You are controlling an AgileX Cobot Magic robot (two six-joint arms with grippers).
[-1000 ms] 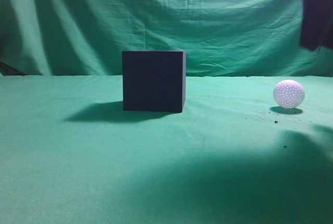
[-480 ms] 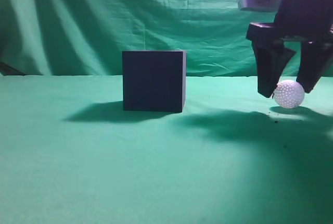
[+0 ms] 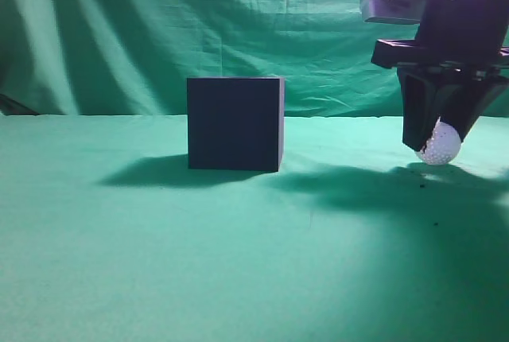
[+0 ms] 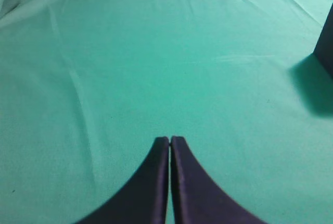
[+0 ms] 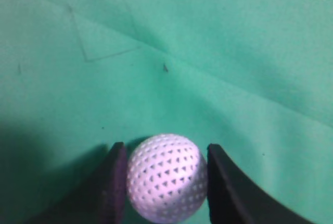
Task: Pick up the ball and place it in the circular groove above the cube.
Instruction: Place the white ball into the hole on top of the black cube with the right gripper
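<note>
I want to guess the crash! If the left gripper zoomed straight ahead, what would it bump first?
Probably just the green cloth. The left gripper points over bare cloth; the cube sits off to its right.

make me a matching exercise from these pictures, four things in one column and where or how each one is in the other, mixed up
Things:
1. ball
2. cube
3. left gripper
4. right gripper

States:
A. fingers pressed together over bare green cloth
B. stands alone near the middle of the table, nothing on top
C. white and dimpled, sits between two dark fingers
D. lowered at the right side of the table, fingers on either side of the white sphere

Pairs: 1-C, 2-B, 3-A, 4-D
</note>
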